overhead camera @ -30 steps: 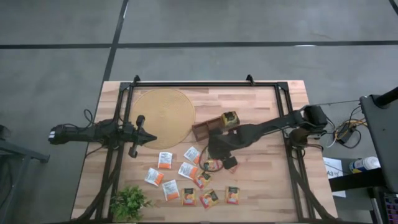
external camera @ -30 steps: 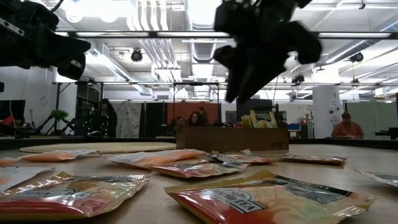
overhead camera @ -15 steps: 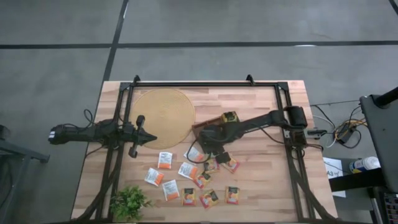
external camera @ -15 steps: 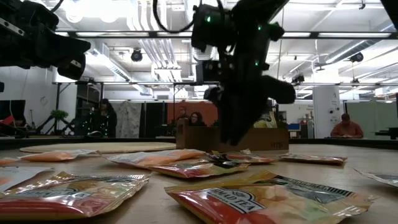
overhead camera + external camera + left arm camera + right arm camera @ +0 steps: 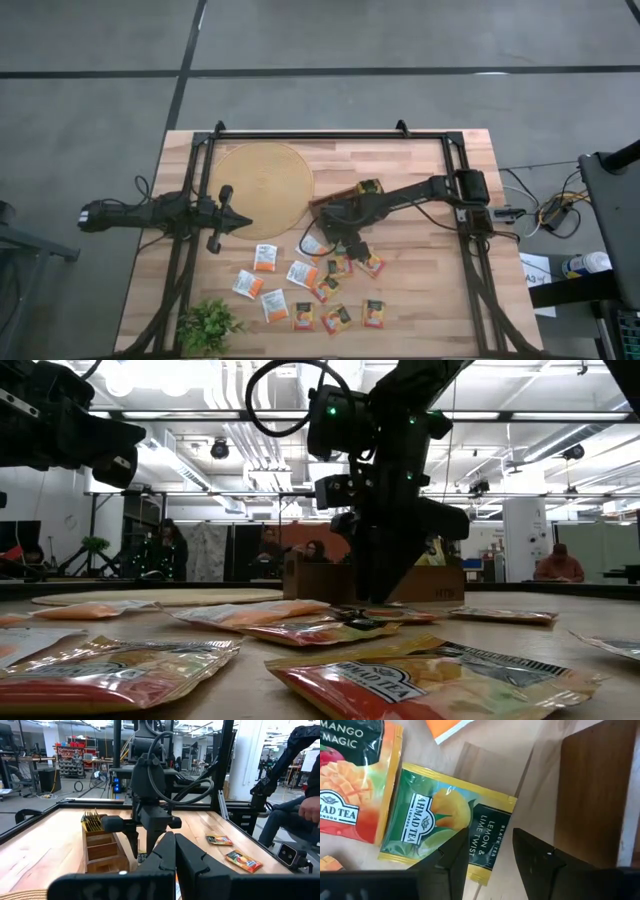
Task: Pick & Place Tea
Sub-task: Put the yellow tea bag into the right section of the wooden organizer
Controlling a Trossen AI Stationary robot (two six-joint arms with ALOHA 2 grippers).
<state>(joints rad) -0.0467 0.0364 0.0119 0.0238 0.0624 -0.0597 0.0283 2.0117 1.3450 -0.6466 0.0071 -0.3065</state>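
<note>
1. step in hand, by my reading: approach for a pick. right gripper (image 5: pixel 337 243) hangs low over the loose tea sachets, just beside the long brown wooden compartment tray (image 5: pixel 334 206).
2. right wrist view: its jaws stand apart with nothing between them; one fingertip (image 5: pixel 454 855) overlaps the edge of a green-and-yellow lemon & lime sachet (image 5: pixel 440 827) lying flat on the light wooden table (image 5: pixel 485 767). contact cannot be told.
3. an orange-red mango sachet (image 5: pixel 352 785) lies touching the green one; the rest of the tea (image 5: pixel 315 290) is scattered over the near half of the table, and some sachets already stand upright in the tray.
4. next move, as a judgement: lower, straddle the sachet's edge, close. a flat foil packet gives little to pinch; it may slide.
5. left gripper (image 5: pixel 243 222) waits shut and empty, near the round tan mat (image 5: pixel 262 186).
6. change from a second ago: the right arm has dropped lower. left arm unchanged.
</note>
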